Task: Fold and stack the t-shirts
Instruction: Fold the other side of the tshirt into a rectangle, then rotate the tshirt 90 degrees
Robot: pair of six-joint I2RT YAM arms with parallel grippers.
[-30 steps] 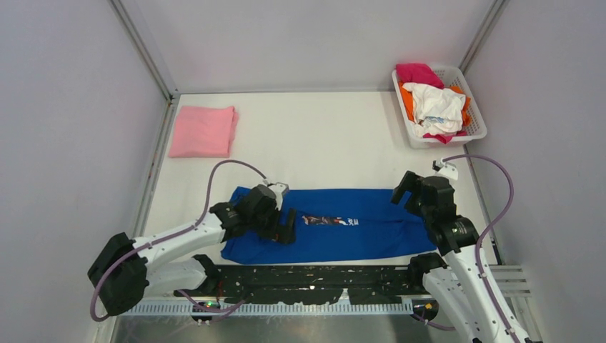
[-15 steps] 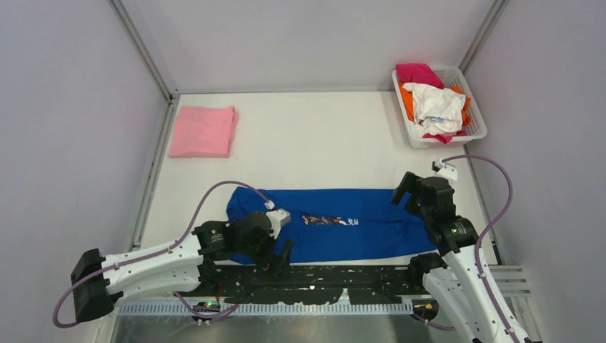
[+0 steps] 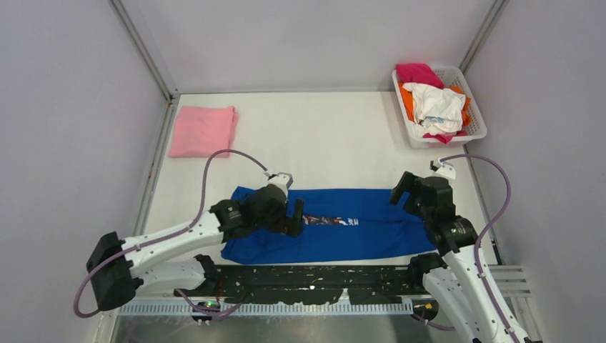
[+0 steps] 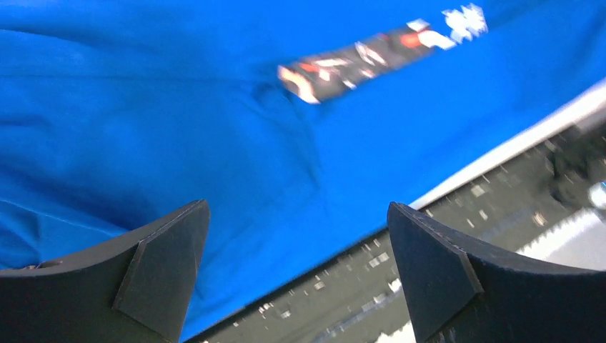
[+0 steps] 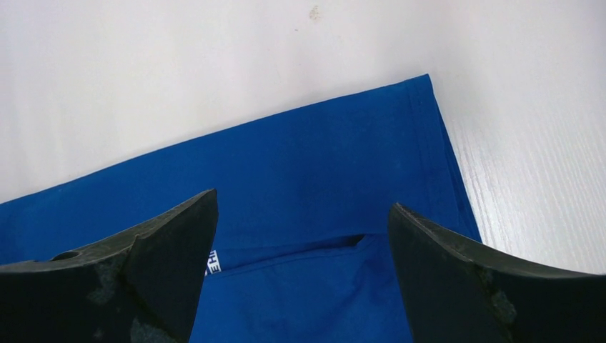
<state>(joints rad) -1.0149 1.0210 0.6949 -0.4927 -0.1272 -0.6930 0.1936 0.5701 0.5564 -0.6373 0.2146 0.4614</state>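
Half a second earlier my left claw (image 3: 293, 218) had been down at the near edge of the blue t-shirt (image 3: 364, 229). By this moment it had swung back over the cloth, just left of the print (image 3: 330, 220), released and holding nothing. The shirt lay as a long band across the near worktop (image 3: 321, 143), so I judged the lengthwise fold made and the crosswise folds still to do. My right claw (image 3: 404, 193) hung spread and empty above the shirt's right end, unmoved. The folded pink t-shirt (image 3: 204, 131) sat far left, well apart from the blue one. More tees waited in the basket (image 3: 477, 123), too tangled to count. The left wrist view was blurred, the print showed only as a sliver, and my left arm covered part of the shirt's left end.
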